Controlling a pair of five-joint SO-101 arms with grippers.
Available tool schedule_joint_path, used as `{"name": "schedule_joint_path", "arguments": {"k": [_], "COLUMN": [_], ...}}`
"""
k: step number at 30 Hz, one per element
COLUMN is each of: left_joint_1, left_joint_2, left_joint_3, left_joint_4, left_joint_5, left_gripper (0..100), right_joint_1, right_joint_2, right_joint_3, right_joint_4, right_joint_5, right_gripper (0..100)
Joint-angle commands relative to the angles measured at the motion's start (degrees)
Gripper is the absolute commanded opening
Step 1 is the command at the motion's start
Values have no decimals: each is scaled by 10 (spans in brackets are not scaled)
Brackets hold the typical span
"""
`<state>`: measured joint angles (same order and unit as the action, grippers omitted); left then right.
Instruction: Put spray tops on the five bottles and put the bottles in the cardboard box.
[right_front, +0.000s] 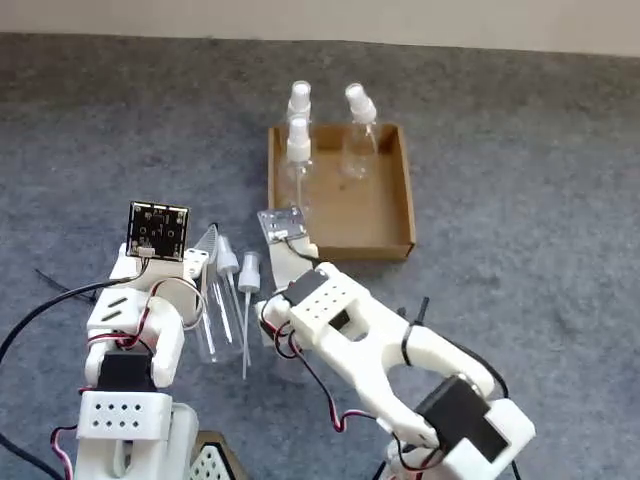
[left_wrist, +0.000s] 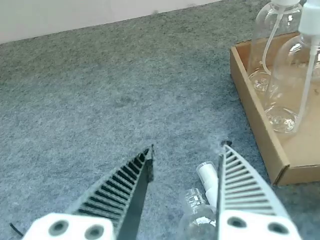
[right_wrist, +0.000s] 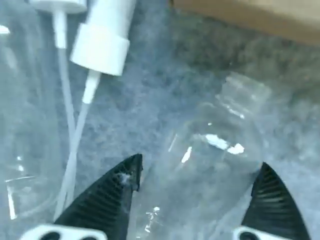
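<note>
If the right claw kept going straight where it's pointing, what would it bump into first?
Most likely the clear bottle lying on its side: the right gripper has its open fingers on either side of it. The cardboard box comes only farther on, past the bottle's neck.

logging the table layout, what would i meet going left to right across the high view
left arm → bottle lying flat → loose spray tops → cardboard box. The right arm is left out, since it overlaps the box's span.
</note>
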<state>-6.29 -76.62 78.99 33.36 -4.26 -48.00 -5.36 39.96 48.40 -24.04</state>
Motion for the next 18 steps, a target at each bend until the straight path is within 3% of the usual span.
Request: {"name": "schedule_joint_path", "arguments": {"k": [1, 6, 12, 18], "left_joint_1": [7, 7, 7, 8], "left_joint_2": [2, 2, 2, 3], "left_joint_3": [-2, -2, -2, -2], "left_joint_4": [-15, -15, -15, -15], "left_joint_5": [3, 3, 3, 3], "left_gripper": [190, 190, 190, 190], "right_joint_1": [-1, 49, 170, 307], "right_joint_2": [0, -1, -29, -175], "right_joint_3": [-16, -20, -55, -65], "right_joint_4": [9, 58, 238, 286], "right_joint_5": [-4, 27, 282, 386], "right_gripper": [235, 0, 4, 4]}}
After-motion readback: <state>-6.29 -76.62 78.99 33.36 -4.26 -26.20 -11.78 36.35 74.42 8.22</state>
